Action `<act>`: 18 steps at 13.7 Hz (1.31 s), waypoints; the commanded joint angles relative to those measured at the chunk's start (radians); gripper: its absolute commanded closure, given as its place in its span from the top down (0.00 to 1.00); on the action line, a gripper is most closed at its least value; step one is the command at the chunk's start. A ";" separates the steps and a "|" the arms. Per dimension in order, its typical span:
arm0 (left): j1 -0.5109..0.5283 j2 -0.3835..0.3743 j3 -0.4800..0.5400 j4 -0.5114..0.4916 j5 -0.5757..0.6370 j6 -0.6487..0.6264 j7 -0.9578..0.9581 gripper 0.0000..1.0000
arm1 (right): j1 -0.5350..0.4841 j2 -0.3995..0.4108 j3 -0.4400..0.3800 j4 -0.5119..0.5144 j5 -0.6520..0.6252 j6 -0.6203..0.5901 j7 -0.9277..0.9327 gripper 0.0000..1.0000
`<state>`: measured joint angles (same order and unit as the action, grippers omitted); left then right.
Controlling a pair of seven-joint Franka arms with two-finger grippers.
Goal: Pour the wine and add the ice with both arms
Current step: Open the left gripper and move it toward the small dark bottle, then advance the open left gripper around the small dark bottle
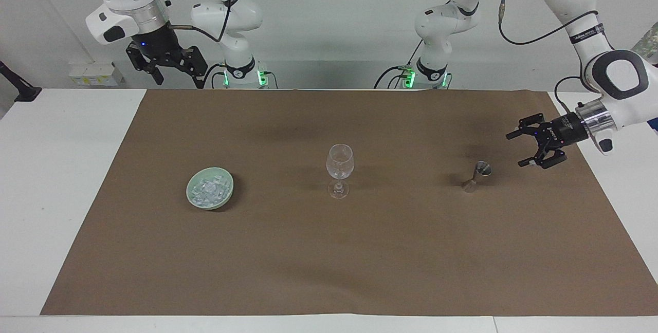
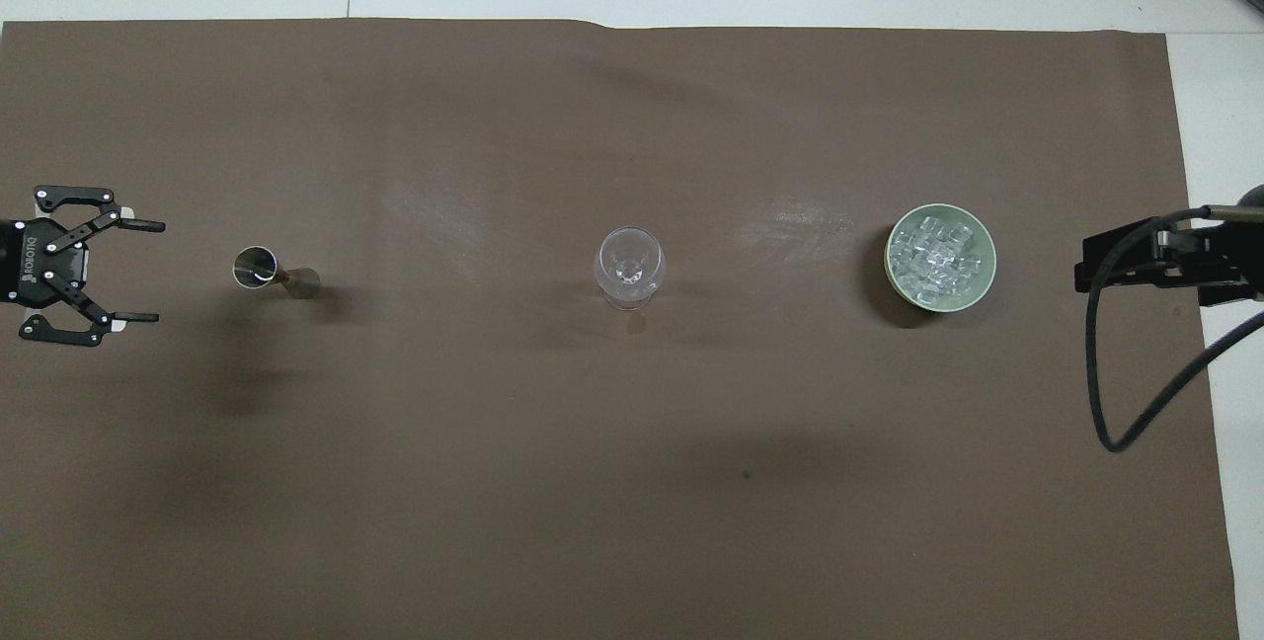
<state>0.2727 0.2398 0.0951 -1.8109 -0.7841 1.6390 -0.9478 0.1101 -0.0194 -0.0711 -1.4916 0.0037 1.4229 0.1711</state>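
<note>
A clear stemmed glass [image 1: 340, 168] [image 2: 629, 268] stands upright mid-mat. The ice [image 1: 208, 189] [image 2: 933, 255] lies heaped in a pale green bowl [image 1: 231, 189] [image 2: 990, 260] toward the right arm's end. A small metal jigger [image 1: 477, 176] [image 2: 259, 268] stands toward the left arm's end; no wine shows. My left gripper [image 1: 514, 150] [image 2: 158, 272] hovers low beside the jigger, open and empty, its fingers pointing at it with a gap between. My right gripper [image 1: 179, 84] [image 2: 1083, 273] waits raised over the mat's end beyond the bowl, open and empty.
A brown mat [image 1: 329, 261] covers most of the white table [image 1: 61, 194]. The right arm's black cable [image 2: 1096, 393] loops down near the bowl's end of the mat. Glass, bowl and jigger stand in one row, well apart.
</note>
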 commanded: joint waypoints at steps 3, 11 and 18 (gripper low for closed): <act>-0.007 -0.008 0.000 -0.107 -0.091 0.119 -0.023 1.00 | -0.010 -0.019 0.004 -0.024 -0.011 0.022 -0.025 1.00; 0.005 0.016 0.002 -0.094 -0.182 0.081 0.008 1.00 | -0.010 -0.019 0.004 -0.024 -0.011 0.022 -0.027 1.00; 0.023 0.087 0.044 -0.096 -0.251 0.010 0.015 1.00 | -0.010 -0.019 0.004 -0.024 -0.011 0.022 -0.027 1.00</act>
<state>0.2926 0.2767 0.1388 -1.9020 -0.9765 1.6648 -0.9540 0.1101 -0.0194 -0.0712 -1.4916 0.0037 1.4229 0.1711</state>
